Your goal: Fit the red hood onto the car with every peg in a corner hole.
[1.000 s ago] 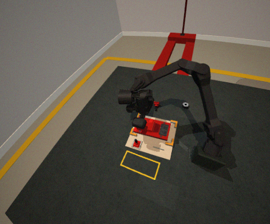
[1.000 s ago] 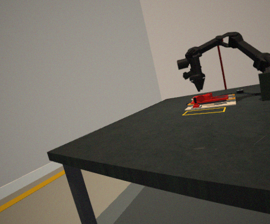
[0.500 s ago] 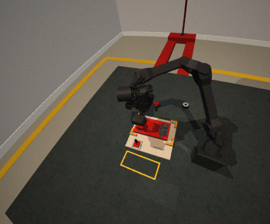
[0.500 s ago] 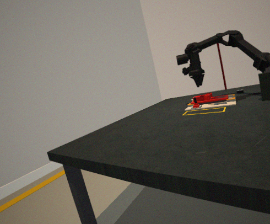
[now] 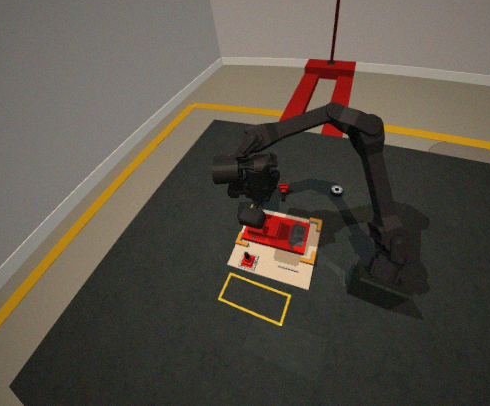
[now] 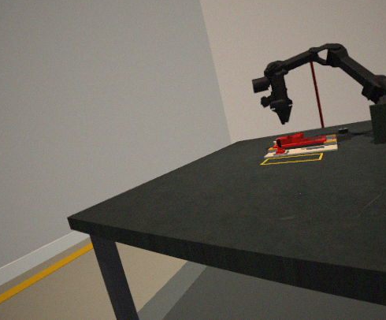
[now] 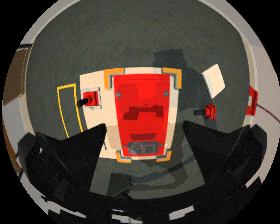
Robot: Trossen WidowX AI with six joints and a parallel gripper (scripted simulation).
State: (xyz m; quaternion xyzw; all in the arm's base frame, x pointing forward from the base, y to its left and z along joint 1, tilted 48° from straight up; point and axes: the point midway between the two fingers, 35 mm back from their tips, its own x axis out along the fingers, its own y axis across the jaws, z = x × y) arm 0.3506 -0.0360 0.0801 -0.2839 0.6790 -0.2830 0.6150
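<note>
The red toy car chassis (image 5: 304,244) (image 6: 319,140) sits in the jig (image 5: 294,278) (image 6: 330,147) (image 7: 95,120), between orange corner brackets. The hood (image 5: 277,228) (image 6: 295,137) (image 7: 142,90) appears as a raised red shell on the car, red on red, so its edges are hard to make out. Small grey dots show near the car's corners in the wrist view; whether every peg is in its hole and the hood is fully flat cannot be told. The engine block is not distinguishable. My gripper (image 6: 283,123) (image 7: 145,126) is open and empty, hanging above the car without touching it.
A small red part with a black post (image 5: 247,260) (image 7: 90,99) stands on the jig beside the car. An outlined yellow rectangle (image 5: 225,286) (image 6: 291,162) (image 7: 61,110) is next to the jig. Another red part (image 5: 284,189) (image 7: 210,111), a cream block (image 7: 214,81) and a ring (image 5: 337,194) lie across from it.
</note>
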